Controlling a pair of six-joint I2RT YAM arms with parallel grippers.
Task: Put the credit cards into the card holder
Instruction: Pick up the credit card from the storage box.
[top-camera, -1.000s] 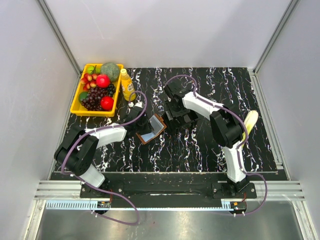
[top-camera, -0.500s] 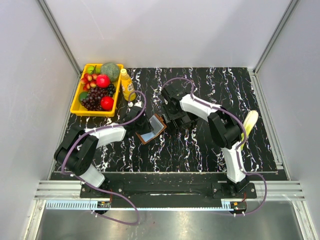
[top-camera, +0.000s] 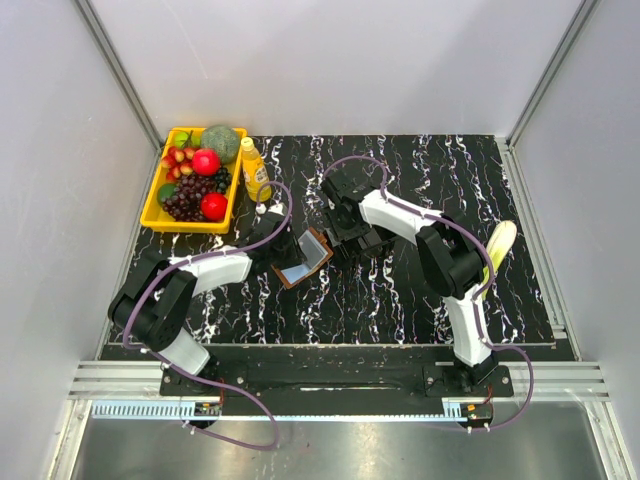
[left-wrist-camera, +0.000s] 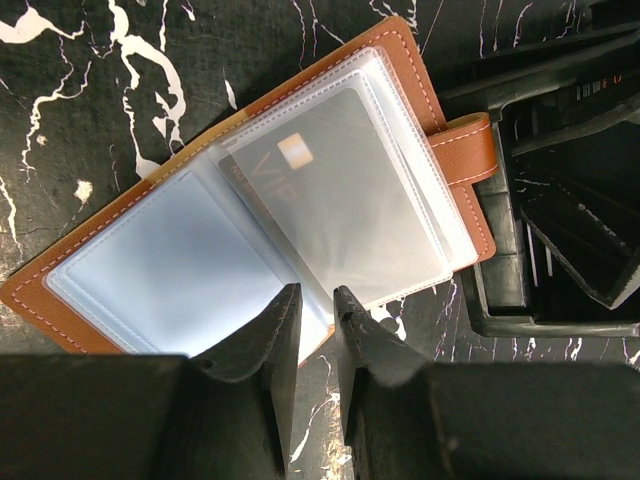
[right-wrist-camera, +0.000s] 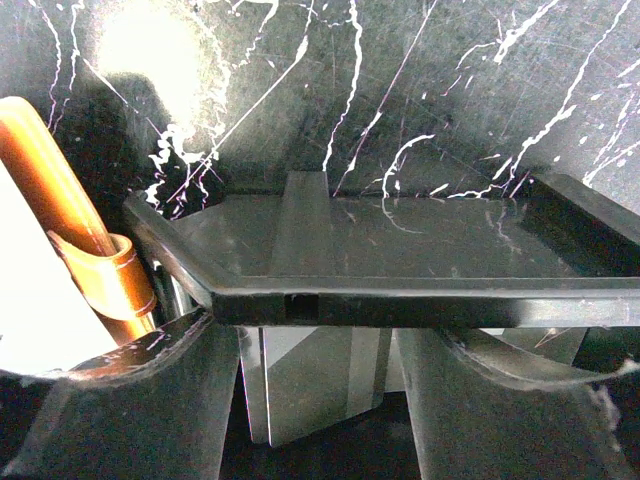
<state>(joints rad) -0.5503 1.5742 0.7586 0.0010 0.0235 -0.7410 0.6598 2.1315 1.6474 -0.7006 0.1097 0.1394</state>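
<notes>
Card holder: brown leather, open on the black marbled table, centre-left of the top view, just beside the black plastic box. Its snap strap points at the box.
Credit card: marked VIP, inside a clear sleeve of the holder, upper middle of the left wrist view.
Left gripper: fingers nearly together, at the lower edge of a clear sleeve of the card holder.
Right gripper: fingers wide apart at the box's rim, with a grey card standing between them. Whether they press it cannot be told.
Upper left, top view: yellow fruit basket, with a yellow bottle beside it.
Right side, top view: banana.
</notes>
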